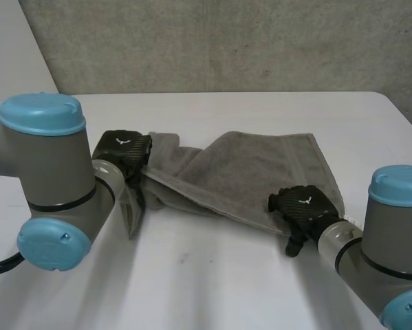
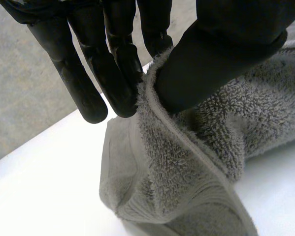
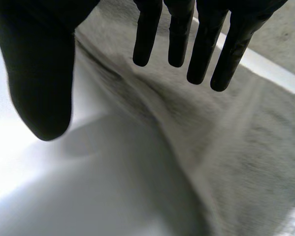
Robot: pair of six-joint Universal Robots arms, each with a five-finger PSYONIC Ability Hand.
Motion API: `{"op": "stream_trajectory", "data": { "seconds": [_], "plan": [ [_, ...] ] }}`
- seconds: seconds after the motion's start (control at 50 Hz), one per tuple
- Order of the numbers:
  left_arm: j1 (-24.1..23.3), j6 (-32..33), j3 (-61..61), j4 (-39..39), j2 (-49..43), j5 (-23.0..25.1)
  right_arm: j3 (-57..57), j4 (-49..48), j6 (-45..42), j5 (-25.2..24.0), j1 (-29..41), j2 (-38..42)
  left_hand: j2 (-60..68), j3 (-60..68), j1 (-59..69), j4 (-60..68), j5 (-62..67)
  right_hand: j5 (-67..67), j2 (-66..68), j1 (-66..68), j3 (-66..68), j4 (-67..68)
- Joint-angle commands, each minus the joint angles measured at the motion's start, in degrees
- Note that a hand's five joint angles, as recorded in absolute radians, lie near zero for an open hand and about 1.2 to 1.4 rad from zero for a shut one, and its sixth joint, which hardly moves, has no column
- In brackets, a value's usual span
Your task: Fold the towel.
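The grey towel [image 1: 261,168] lies rumpled across the middle of the white table [image 1: 212,289], partly folded over itself. My left hand [image 1: 125,152] is at the towel's left end and holds it raised off the table. In the left wrist view the towel's hemmed edge [image 2: 159,123] is pinched between the thumb [image 2: 221,49] and the fingers [image 2: 113,73]. My right hand [image 1: 304,205] hovers over the towel's near right edge. In the right wrist view its fingers [image 3: 201,44] are straight and apart from the thumb [image 3: 41,78], with nothing between them, and the towel [image 3: 236,147] lies below.
Bare white table surface [image 1: 212,117] stretches behind the towel up to a grey wall [image 1: 226,41]. The table's right edge [image 1: 405,117] runs close to my right arm [image 1: 391,234]. My left arm [image 1: 51,179] stands at the near left.
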Motion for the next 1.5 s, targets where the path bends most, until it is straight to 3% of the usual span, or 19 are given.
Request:
{"op": "stream_trajectory", "data": {
  "seconds": [0.02, 0.18, 0.24, 0.26, 0.28, 0.42, 0.44, 0.46, 0.5, 0.54, 0.76, 1.08, 1.28, 1.32, 1.34, 1.36, 1.5],
  "plan": [
    [1.85, -1.81, -1.31, -1.56, 0.12, 0.13, 2.58, -6.22, -6.36, 2.19, -6.05, -0.64, 10.19, 10.28, 11.68, 10.25, 10.80, 19.57, 19.38, 15.76, 19.35, 19.42],
    [2.03, -2.08, -3.33, -1.56, 0.12, 0.21, 3.37, -6.84, -6.88, 1.75, -11.50, -0.99, 10.19, 10.28, 11.68, 10.25, 10.80, 25.97, 25.78, 22.15, 25.74, 25.81],
    [2.03, -2.08, -4.21, -1.47, 0.04, 0.39, 3.63, -6.84, -6.88, 1.40, -13.60, -1.34, 10.19, 10.28, 11.68, 10.25, 10.80, 37.74, 37.55, 33.93, 37.51, 37.59],
    [2.03, -2.08, -4.21, -1.47, 0.04, 0.39, 3.63, -6.84, -6.88, 0.70, -14.47, -1.34, 10.19, 10.28, 11.68, 10.25, 10.80, 53.73, 53.54, 49.91, 53.50, 53.58],
    [2.03, -2.08, -4.65, -1.38, 0.04, 0.39, 3.72, -6.84, -6.80, -0.61, -15.18, -1.34, 10.19, 10.28, 11.68, 10.25, 10.80, 55.66, 55.47, 51.85, 55.43, 55.51],
    [2.03, -2.08, -6.41, -0.15, -0.14, 0.30, 4.68, -6.22, -6.80, -6.24, -18.52, -1.34, 10.19, 10.28, 11.68, 10.25, 10.80, 55.68, 55.49, 51.86, 55.45, 55.53],
    [2.03, -2.17, -6.93, 0.63, -0.31, 0.30, 4.69, -6.22, -6.80, -6.94, -19.31, -1.34, 0.39, 0.48, 1.88, 0.45, 1.00, 55.68, 55.49, 51.86, 55.45, 55.53],
    [2.03, -2.17, -6.94, 0.64, -0.31, 0.30, 4.69, -6.22, -6.80, -6.95, -19.32, -1.34, 0.29, 0.38, 1.78, 0.35, 0.90, 55.68, 55.49, 51.86, 55.45, 55.53],
    [1.94, -2.17, -8.33, 2.91, -0.66, 0.22, 4.51, -6.14, -6.71, -7.65, -20.54, -1.69, -25.33, -25.25, -23.84, -25.27, -24.73, 55.68, 55.49, 51.86, 55.45, 55.53],
    [1.94, -2.17, -9.04, 4.05, -0.84, 0.21, 4.43, -6.14, -6.71, -7.65, -21.07, -2.04, -27.94, -27.86, -26.46, -27.88, -27.34, 55.68, 55.49, 51.86, 55.45, 55.53],
    [1.77, -2.43, -13.00, 13.90, -1.46, 0.13, 4.86, -6.14, -6.53, -8.27, -24.59, -6.44, -31.33, -31.25, -29.84, -31.27, -30.73, 55.68, 55.49, 51.86, 55.45, 55.53],
    [1.07, -3.22, -17.13, 14.26, 2.84, -0.31, 5.13, -8.42, -4.43, -7.30, -28.28, -8.46, -32.00, -31.92, -30.52, -31.94, -31.40, 55.68, 55.49, 51.86, 55.45, 55.53],
    [1.07, -0.94, -18.19, 13.21, 4.78, -0.40, 5.48, -8.60, -3.02, -7.48, -28.20, -9.60, -27.63, -27.55, -26.14, -27.57, -27.03, 55.68, 55.49, 51.86, 55.45, 55.53],
    [0.89, 2.65, -18.19, 11.63, 3.47, -0.40, 5.48, -8.60, -2.93, -7.57, -28.19, -9.69, -4.06, -3.97, -2.57, -4.00, -3.45, 55.68, 55.49, 51.86, 55.45, 55.53],
    [0.89, 2.67, -18.19, 11.62, 3.46, -0.40, 5.48, -8.51, -2.93, -7.65, -28.19, -9.69, -3.92, -3.83, -2.43, -3.86, -3.31, 55.68, 55.49, 51.86, 55.45, 55.53],
    [0.89, 4.75, -18.19, 11.19, 2.25, -0.49, 5.48, -8.51, -3.02, -7.65, -28.19, -9.69, 10.05, 10.14, 11.54, 10.11, 10.66, 55.68, 55.49, 51.86, 55.45, 55.53],
    [1.77, 10.66, -16.69, 11.80, 1.36, -0.22, 5.48, -8.51, -3.10, -7.57, -28.11, -9.69, 10.19, 10.28, 11.68, 10.25, 10.80, 55.68, 55.49, 51.86, 55.45, 55.53]
  ]
}}
